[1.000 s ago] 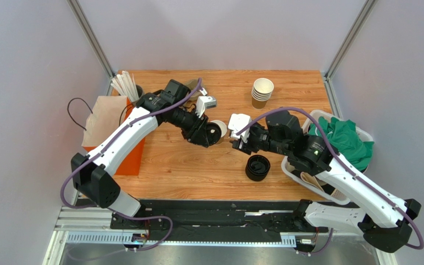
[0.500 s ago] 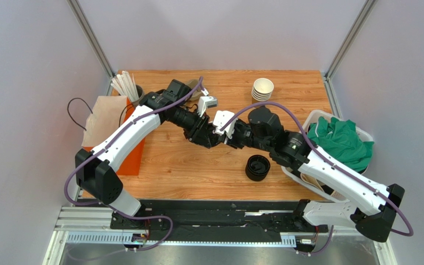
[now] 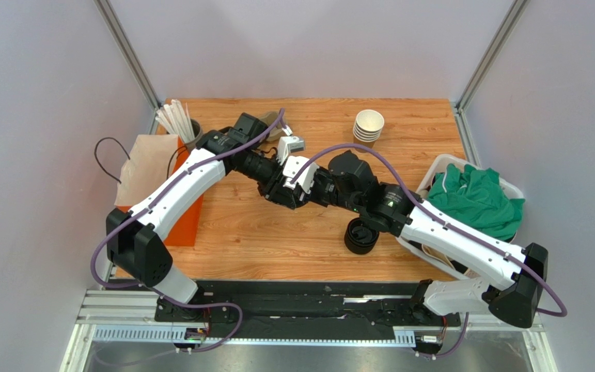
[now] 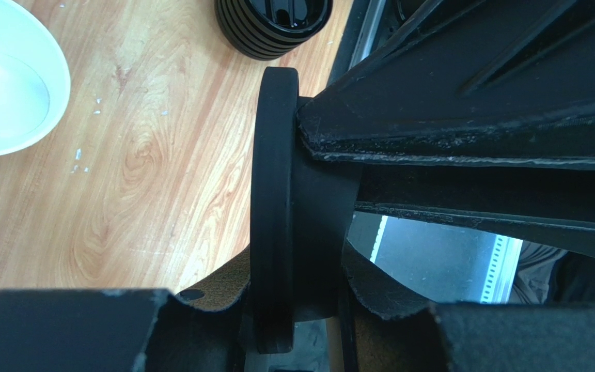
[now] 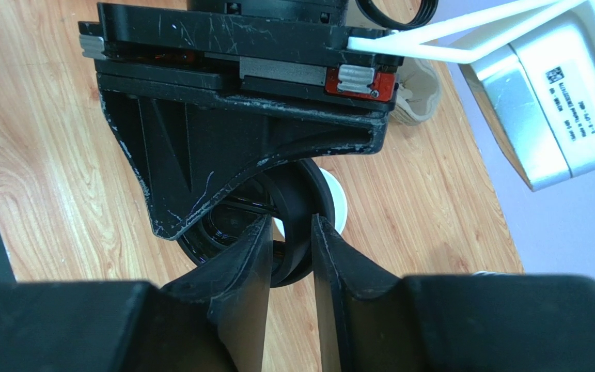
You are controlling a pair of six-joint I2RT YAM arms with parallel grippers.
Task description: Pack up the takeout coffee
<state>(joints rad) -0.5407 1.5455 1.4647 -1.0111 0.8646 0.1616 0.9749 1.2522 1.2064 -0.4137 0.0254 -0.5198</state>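
My left gripper [image 3: 287,188] is shut on a round black lid and holds it tilted above the table's middle. In the top view the arms hide the takeout coffee's brown paper cup, which stands on the table. Its white rim [image 5: 339,208] shows in the right wrist view. My right gripper [image 3: 305,186] is closing on the same lid [image 5: 297,203] in the air, while my left gripper still holds it. In the left wrist view the lid [image 4: 273,178] stands edge-on between my left gripper's fingers. My right gripper [image 5: 291,232] is closing on the lid's rim.
A pile of black lids [image 3: 361,235] lies on the wooden table near the right arm, also in the left wrist view [image 4: 273,23]. A stack of lidless brown cups [image 3: 368,126] stands at the back. A white bin with green cloth [image 3: 475,194] is right. An orange box [image 3: 188,217] and sticks [image 3: 175,120] are left.
My right arm has moved left with nothing held, up to the black lid in my left gripper. The left arm has barely moved.
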